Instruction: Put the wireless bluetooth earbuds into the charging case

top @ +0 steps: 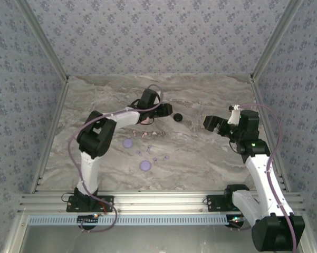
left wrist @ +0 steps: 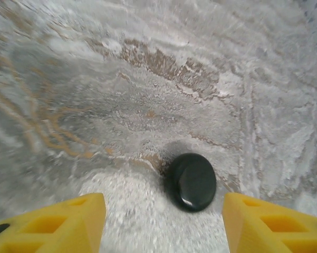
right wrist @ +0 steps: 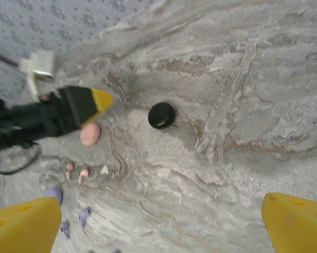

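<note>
Over bench point(left wrist: 147, 79), my left jaws are standing open, black case point(left wrist: 191, 182) lying just ahead, untouched; my right jaws are hanging wide open, gripping nothing.

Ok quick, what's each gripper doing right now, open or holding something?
Left gripper: fingers open, holding nothing; the black disc lies just ahead, untouched.
Right gripper: fingers wide open, holding nothing.
</note>
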You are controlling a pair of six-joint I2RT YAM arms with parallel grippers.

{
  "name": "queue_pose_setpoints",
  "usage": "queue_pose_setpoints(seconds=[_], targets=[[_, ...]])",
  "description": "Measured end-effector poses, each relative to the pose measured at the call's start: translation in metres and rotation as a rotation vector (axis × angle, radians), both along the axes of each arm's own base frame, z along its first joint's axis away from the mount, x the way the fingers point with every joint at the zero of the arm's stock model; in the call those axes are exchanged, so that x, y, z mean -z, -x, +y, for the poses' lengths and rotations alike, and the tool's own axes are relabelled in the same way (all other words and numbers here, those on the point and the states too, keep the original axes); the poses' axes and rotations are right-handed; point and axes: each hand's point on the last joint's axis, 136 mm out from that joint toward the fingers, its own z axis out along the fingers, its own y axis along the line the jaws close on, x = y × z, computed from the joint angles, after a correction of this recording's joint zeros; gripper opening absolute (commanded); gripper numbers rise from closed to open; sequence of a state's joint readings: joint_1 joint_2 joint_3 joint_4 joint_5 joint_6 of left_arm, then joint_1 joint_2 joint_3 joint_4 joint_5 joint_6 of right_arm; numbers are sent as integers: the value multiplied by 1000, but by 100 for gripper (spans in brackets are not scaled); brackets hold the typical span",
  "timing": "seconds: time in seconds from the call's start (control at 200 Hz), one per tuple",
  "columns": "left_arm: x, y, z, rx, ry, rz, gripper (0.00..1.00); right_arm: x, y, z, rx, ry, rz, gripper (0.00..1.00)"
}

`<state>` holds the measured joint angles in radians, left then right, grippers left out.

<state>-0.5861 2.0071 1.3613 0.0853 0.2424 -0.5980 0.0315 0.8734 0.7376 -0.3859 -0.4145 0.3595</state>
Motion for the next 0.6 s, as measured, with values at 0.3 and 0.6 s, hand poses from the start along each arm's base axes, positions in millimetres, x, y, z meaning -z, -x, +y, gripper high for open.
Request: queue_pose_setpoints(seconds=[0.3, 0.6], targets=[[-88, 32, 82, -129, 14, -220, 66, 20, 30, 73, -301, 136, 57, 96], [-78, 55, 195, -380, -41, -229, 77, 58, 73, 179, -647, 390, 136, 92]])
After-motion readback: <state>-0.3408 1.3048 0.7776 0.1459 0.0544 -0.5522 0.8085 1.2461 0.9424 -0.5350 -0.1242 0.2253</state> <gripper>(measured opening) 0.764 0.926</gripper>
